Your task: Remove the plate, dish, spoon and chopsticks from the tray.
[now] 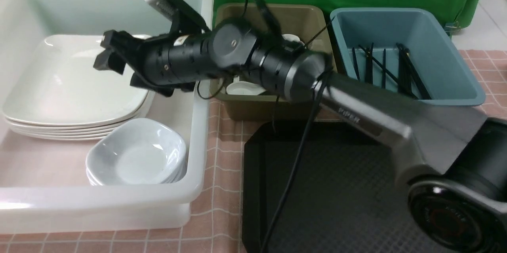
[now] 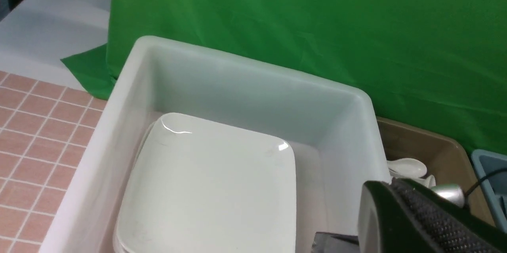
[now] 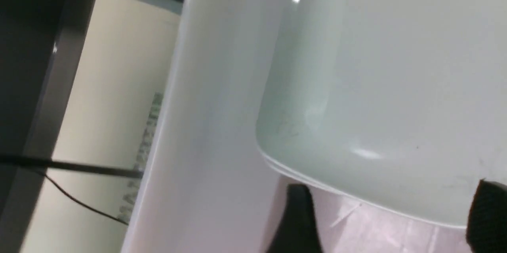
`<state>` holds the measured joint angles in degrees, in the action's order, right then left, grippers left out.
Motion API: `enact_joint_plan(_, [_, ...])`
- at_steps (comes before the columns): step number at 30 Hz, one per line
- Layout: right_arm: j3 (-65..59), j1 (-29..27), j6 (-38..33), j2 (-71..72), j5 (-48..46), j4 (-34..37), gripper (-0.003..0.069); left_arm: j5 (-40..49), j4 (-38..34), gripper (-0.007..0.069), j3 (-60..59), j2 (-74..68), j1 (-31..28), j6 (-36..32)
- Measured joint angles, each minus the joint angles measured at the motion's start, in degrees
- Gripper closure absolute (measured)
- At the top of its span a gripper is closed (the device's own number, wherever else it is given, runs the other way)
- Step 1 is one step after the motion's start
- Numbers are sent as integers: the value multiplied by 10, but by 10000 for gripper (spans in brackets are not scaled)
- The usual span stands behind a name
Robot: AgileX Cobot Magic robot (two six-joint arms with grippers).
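Observation:
A white plate (image 1: 67, 82) (image 2: 210, 189) (image 3: 388, 86) lies on top of a stack in the white bin (image 1: 198, 126). My right gripper (image 1: 109, 53) (image 3: 394, 225) hangs just above the stack's right part. It is open, fingers wide apart, with nothing between them. A small dish (image 1: 136, 154) tops a stack of pale bowls in front of the plates. White spoons (image 1: 245, 86) (image 2: 408, 166) lie in the olive bin. Black chopsticks (image 1: 384, 69) lie in the blue bin. The black tray (image 1: 336, 189) sits at the front, partly behind my right arm. My left gripper is out of view.
The olive bin (image 1: 309, 19) and the blue bin (image 1: 455, 47) stand behind the tray, to the right of the white bin. A pink checked cloth (image 1: 222, 158) covers the table. My right arm reaches from the lower right across the tray and the olive bin.

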<state>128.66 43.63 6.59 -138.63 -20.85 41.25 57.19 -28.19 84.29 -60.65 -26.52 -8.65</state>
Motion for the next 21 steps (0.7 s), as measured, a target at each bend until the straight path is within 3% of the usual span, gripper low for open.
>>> enact_joint_plan(2, [15, -18, -29, 22, -48, -8, 118, 2, 0, 620, 0, -7, 10, -1])
enact_joint_plan(5, [58, -66, -91, 85, -195, -17, 310, 9, 0, 620, 0, -23, 31, -1])
enact_joint_plan(6, [64, -69, -97, 89, -204, -17, 324, 9, -1, 620, 0, -23, 32, -1])
enact_joint_plan(7, [88, -86, -119, 121, -278, -18, 440, 16, -1, 620, 0, -29, 41, -1])
enact_joint_plan(8, [88, -88, -121, 125, -287, -18, 455, 17, -1, 620, 0, -31, 43, -1])
enact_joint_plan(9, [118, -107, -139, 163, -367, -22, 572, 25, -2, 620, 0, -36, 53, -1])
enact_joint_plan(10, [127, -116, -145, 179, -401, -28, 602, 28, -2, 620, 0, -38, 58, -1])
enact_joint_plan(13, [145, -137, -148, 227, -440, -60, 629, 31, -2, 620, 0, -42, 69, -1])
enact_joint_plan(16, [139, -160, -144, 301, -440, -136, 629, 34, -3, 620, 0, -43, 83, -7])
enact_joint_plan(21, [30, -164, -143, 464, -441, -264, 629, 36, -2, 620, 0, -43, 105, -12])
